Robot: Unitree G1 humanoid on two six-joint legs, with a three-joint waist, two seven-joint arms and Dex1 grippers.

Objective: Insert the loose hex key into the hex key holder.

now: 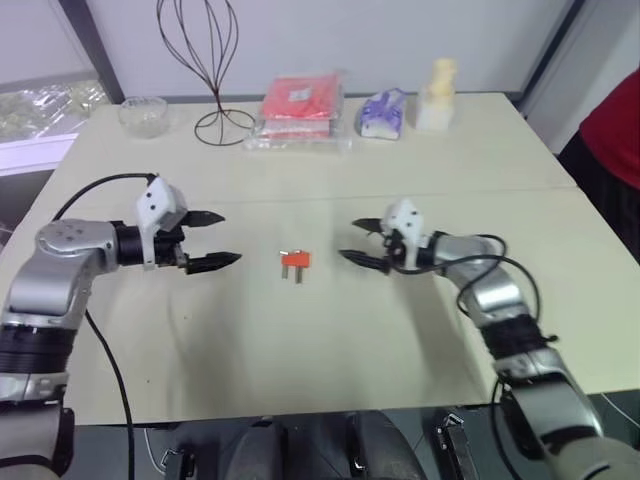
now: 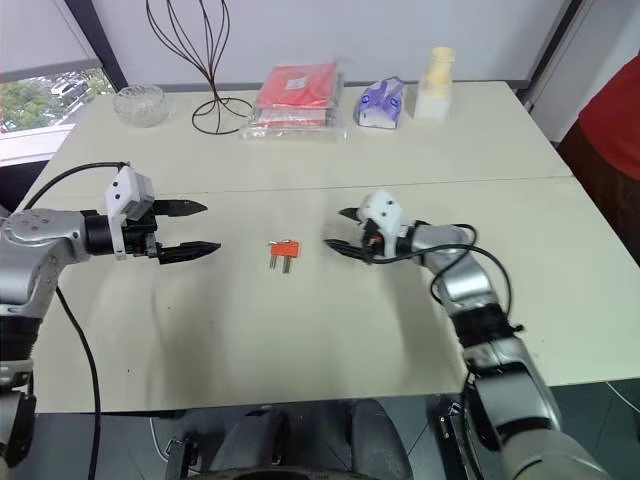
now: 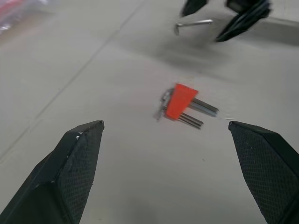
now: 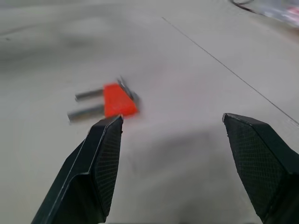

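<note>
One hex key holder (image 1: 296, 260) lies on the pale table (image 1: 300, 370), a single orange block with two silver keys plainly sticking out of it. Its long axis runs left to right, the keys pointing back toward the robot's side. Two grippers flank it. The left gripper (image 1: 230, 237) hovers to the holder's left, fingers spread wide and empty. The right gripper (image 1: 349, 240) hovers to its right, fingers also well apart with nothing between them. One loose hex key (image 3: 194, 22) shows in the left wrist view, beyond the holder by the right gripper's fingertips. Neither gripper touches the holder. Far behind the holder stand one wire stand (image 1: 208, 70), one glass bowl (image 1: 143, 113) and one red package (image 1: 298, 108).
</note>
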